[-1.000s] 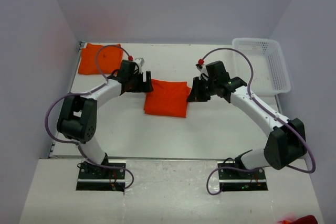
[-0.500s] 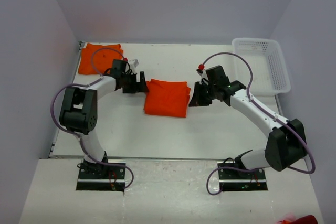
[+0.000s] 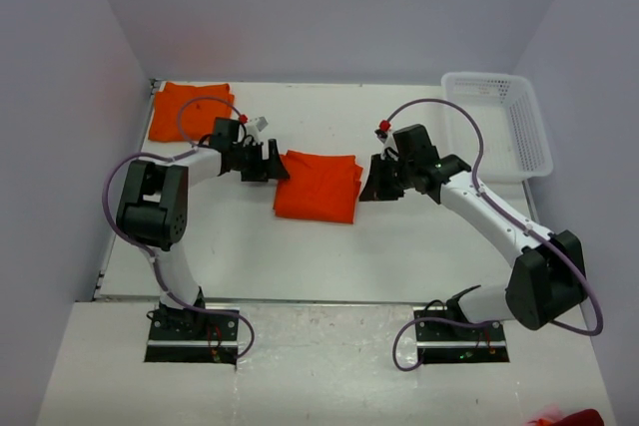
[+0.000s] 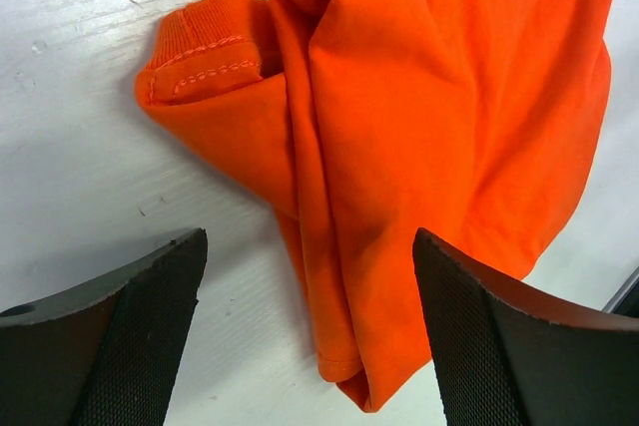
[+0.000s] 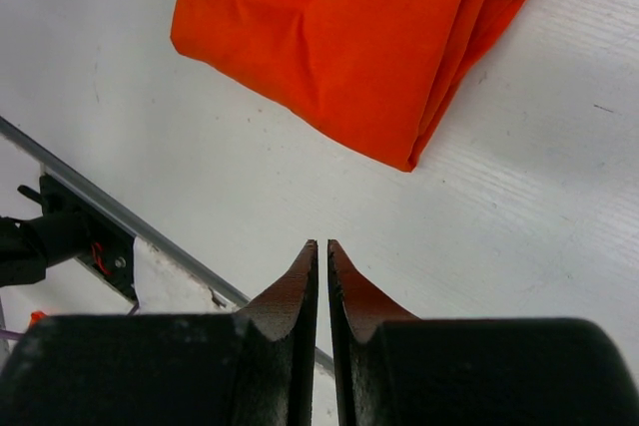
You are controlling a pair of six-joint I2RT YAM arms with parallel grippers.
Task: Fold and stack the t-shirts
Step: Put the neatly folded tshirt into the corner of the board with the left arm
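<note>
left claw spread wide, empty | right claw pinched closed, empty | both now beside folded t-shirt | fold looks done, stacking on pile next

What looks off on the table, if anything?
The centre t-shirt is folded untidily: in the left wrist view a stitched hem pokes out of the fold and the layers bunch instead of lying flat. Nothing else stands out.

Lab cell, plain walls, white table (enclosed)

No readable text, labels or numbers anywhere.
</note>
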